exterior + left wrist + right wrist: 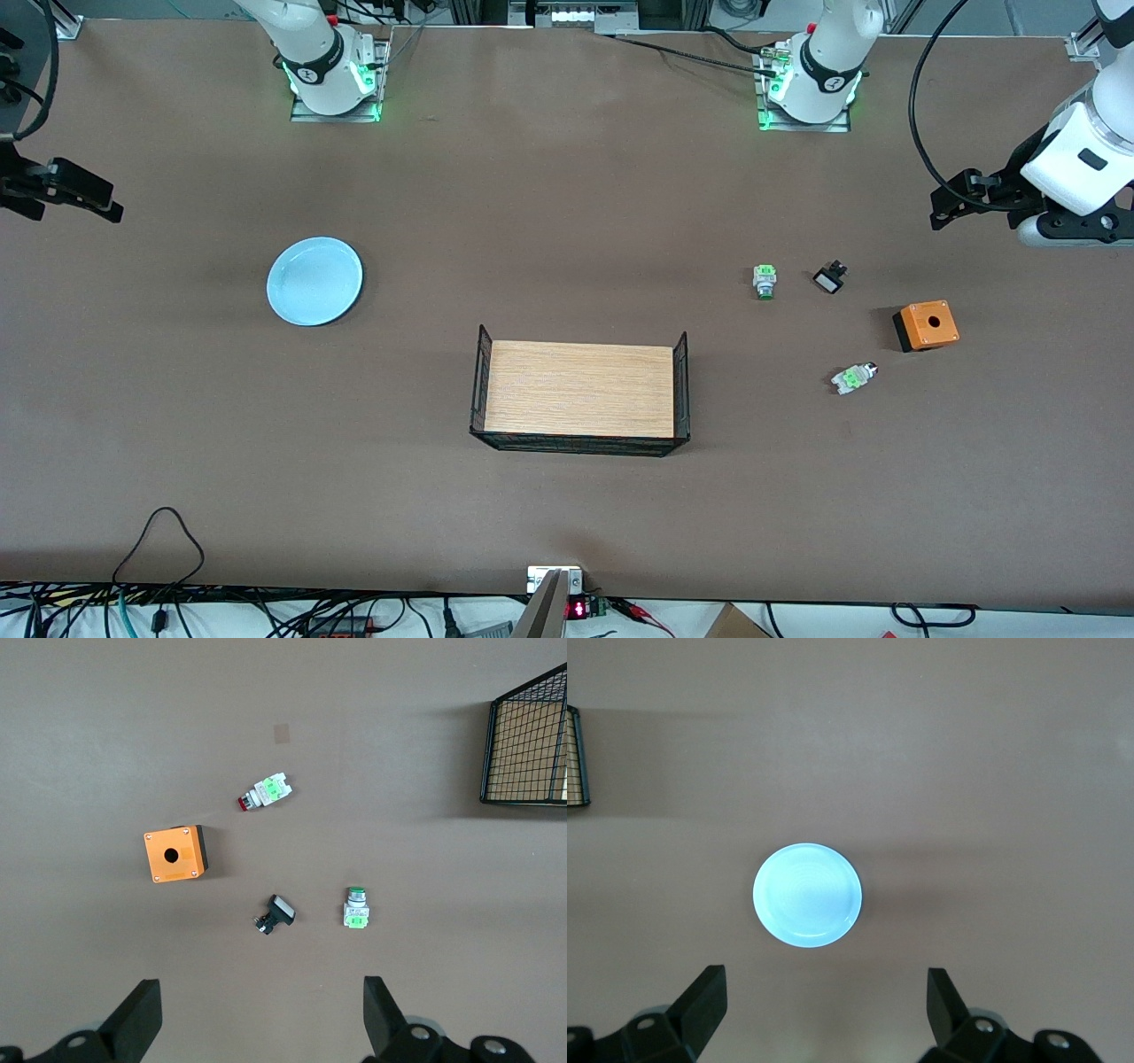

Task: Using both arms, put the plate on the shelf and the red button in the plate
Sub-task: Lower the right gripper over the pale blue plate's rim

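Note:
The pale blue plate [314, 281] lies flat on the brown table toward the right arm's end; it also shows in the right wrist view [806, 895]. The red button [854, 377], whitish with a green block and a red end, lies on its side toward the left arm's end, and shows in the left wrist view [266, 792]. My left gripper [955, 199] is open and empty, high over the table's left-arm end [261, 997]. My right gripper [75, 195] is open and empty, high over the table's right-arm end [824, 983].
A wire rack with a wooden top [580, 388] stands mid-table. Near the red button are a switch with a green end [765, 281], a small black part with a white face [829, 279] and an orange box with a hole [926, 324].

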Robot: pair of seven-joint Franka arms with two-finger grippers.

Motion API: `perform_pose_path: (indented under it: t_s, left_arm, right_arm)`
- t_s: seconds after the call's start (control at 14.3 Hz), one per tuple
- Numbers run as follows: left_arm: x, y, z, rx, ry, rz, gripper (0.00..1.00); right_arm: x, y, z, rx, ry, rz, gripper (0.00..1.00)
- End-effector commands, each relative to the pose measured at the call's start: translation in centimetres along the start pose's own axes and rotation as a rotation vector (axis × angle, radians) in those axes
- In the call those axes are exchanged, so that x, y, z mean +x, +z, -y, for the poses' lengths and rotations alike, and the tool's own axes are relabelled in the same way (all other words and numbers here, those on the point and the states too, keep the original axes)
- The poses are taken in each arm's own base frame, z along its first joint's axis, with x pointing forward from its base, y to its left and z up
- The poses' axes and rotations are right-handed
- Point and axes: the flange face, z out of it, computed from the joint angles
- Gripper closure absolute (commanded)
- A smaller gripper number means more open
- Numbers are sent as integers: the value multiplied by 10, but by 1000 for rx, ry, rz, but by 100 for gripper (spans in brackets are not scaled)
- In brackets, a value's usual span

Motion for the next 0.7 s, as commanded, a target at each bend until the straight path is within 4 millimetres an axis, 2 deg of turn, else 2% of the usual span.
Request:
perform_pose_path:
  t_s: [0.0, 0.42, 0.63]
  left_arm:
    - [0, -5, 0, -13, -2, -1, 0]
    - [0, -4, -2, -14, -7, 2, 0]
    - [0, -4, -2, -14, -4, 2, 0]
  right_arm:
    - [18, 23, 4, 1, -4, 15, 0]
    - [53, 81, 11, -4, -16, 48, 0]
    - [64, 115, 23, -7, -31, 69, 0]
